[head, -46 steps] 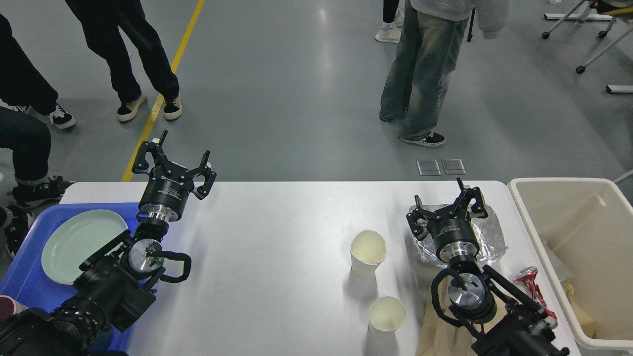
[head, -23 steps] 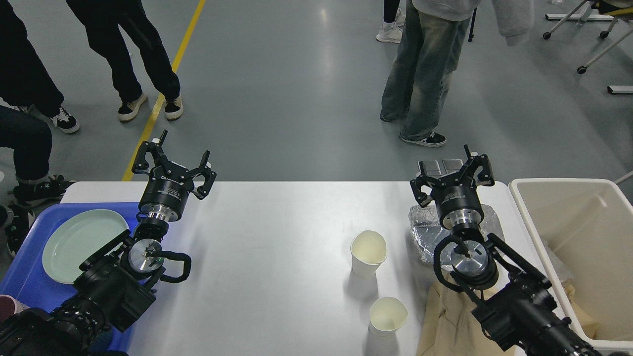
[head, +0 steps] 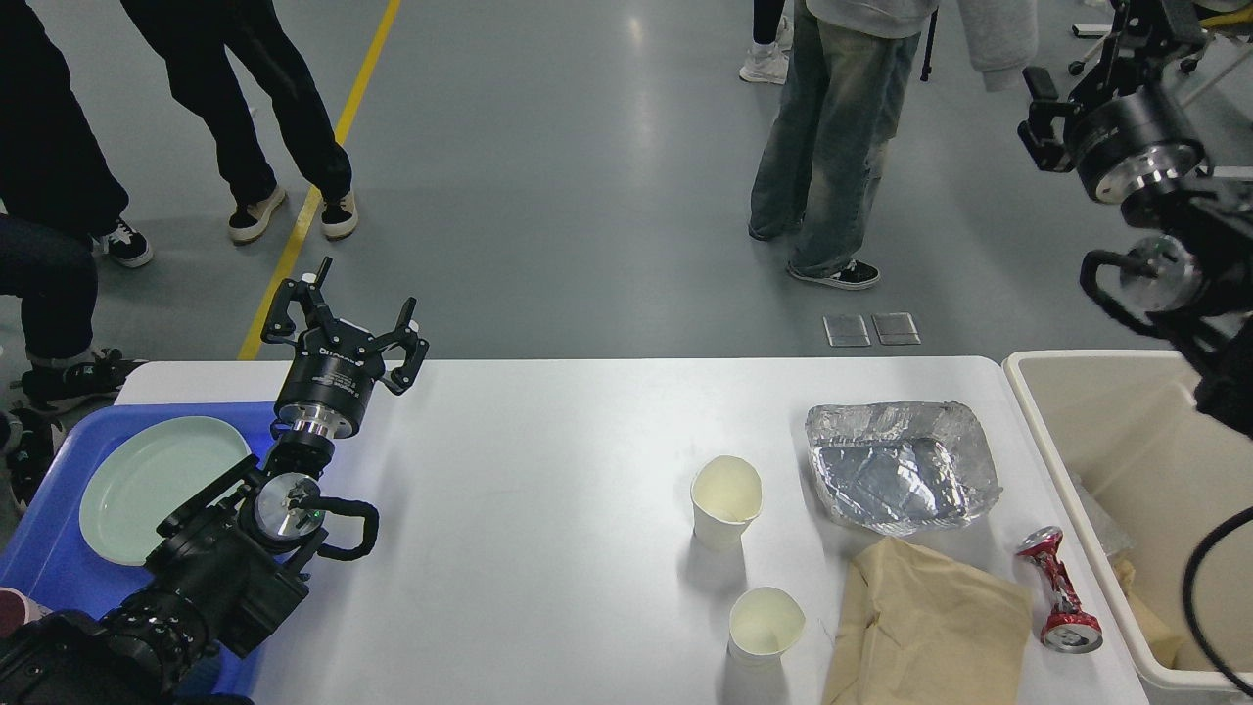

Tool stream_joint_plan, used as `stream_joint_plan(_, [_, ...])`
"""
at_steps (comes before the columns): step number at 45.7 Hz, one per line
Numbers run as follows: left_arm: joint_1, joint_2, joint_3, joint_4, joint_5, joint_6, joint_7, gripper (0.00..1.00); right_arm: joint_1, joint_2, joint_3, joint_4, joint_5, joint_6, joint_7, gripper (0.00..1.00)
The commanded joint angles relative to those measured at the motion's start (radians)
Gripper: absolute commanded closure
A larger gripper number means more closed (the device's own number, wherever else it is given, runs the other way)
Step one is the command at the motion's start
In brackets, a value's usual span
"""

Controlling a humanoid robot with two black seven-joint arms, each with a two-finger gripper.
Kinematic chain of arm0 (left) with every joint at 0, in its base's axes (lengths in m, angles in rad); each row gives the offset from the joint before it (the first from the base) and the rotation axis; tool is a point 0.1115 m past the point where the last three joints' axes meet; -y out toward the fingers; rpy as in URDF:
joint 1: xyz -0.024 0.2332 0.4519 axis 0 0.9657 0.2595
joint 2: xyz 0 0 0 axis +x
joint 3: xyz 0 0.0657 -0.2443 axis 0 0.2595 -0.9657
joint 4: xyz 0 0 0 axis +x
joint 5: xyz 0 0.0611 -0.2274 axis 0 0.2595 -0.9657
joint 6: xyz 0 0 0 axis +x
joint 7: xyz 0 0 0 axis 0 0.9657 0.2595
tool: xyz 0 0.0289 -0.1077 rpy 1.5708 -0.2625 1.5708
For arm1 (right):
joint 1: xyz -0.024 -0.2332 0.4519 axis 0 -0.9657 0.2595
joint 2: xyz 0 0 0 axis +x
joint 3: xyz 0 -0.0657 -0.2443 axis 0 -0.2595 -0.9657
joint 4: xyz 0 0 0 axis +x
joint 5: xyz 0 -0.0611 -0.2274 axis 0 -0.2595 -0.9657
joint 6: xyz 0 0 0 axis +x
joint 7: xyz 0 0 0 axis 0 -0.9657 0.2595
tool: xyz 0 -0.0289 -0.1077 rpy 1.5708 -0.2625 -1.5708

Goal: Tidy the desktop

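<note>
Desk (head: 548, 509), white with rounded corners, fills the lower view. Near its front edge toward the right: a paper cup (head: 765, 632), brown paper (head: 925, 627) and a crushed red can (head: 1057, 590) lying on its side. Farther back: a second cup (head: 725, 499), upright, and a crumpled foil tray (head: 899, 466) near the right edge. On the left end, a blue tray (head: 44, 548) bearing a pale green plate (head: 152, 485); off the right edge, a beige bin (head: 1140, 490). Left gripper (head: 345, 323) hovers over the far left corner, jaws spread and empty. Right gripper (head: 1096, 73) is raised beyond the far right corner, partly cut by the frame; its jaw state cannot be told.
</note>
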Motion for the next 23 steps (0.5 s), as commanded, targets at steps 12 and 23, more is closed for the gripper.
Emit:
stream_joint_plan(12, [0.0, 0.0, 0.001, 0.0, 0.0, 0.0, 0.0, 0.03, 0.475, -0.017, -1.123, 0.262, 0.006, 0.011, 0.0, 0.0])
stream_joint_plan(23, [0.0, 0.0, 0.0, 0.0, 0.0, 0.0, 0.0, 0.03, 0.61, 0.012, -1.145, 0.403, 0.003, 0.163, 0.0, 0.0])
